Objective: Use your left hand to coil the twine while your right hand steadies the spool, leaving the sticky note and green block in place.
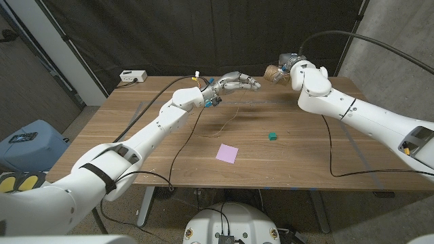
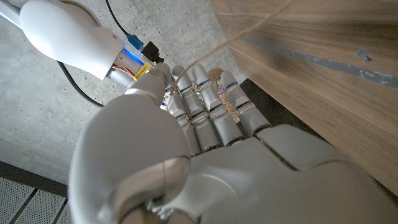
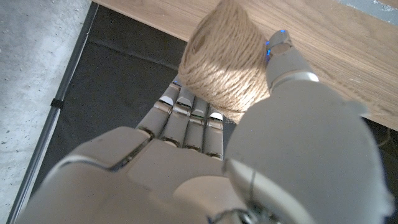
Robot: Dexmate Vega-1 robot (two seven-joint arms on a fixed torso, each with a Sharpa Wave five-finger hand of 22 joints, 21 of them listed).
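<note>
Table: a wide brown wooden table (image 1: 135, 152) is filling the middle of the head view, with dark curtains hanging behind it.
Right hand: the white five-finger right hand (image 1: 291, 68) is gripping the spool above the table's far edge; in the right wrist view its fingers (image 3: 186, 118) are curling under the wound cord.
Left hand: the white left hand (image 1: 237, 83) is hovering over the far middle of the table, fingers reaching toward the spool. They are lying close together in the left wrist view, but whether they are pinching the strand I cannot tell.
Spool: the fat tan spool of jute twine (image 3: 227, 59) is sitting inside the right hand's grip, just beside the left hand's fingertips.
Twine: a thin tan loose strand of twine (image 2: 249, 32) is running past the left fingertips, slack over the wood.
Sticky note: the square pink paper sticky note (image 1: 227, 154) is lying near the front edge, well apart from both hands.
Green block: the small green cube (image 1: 272, 136) is sitting just beyond the note, undisturbed.
Progress: the steadying looks done and the winding seems under way; how much loose strand is left is too faint to judge.
</note>
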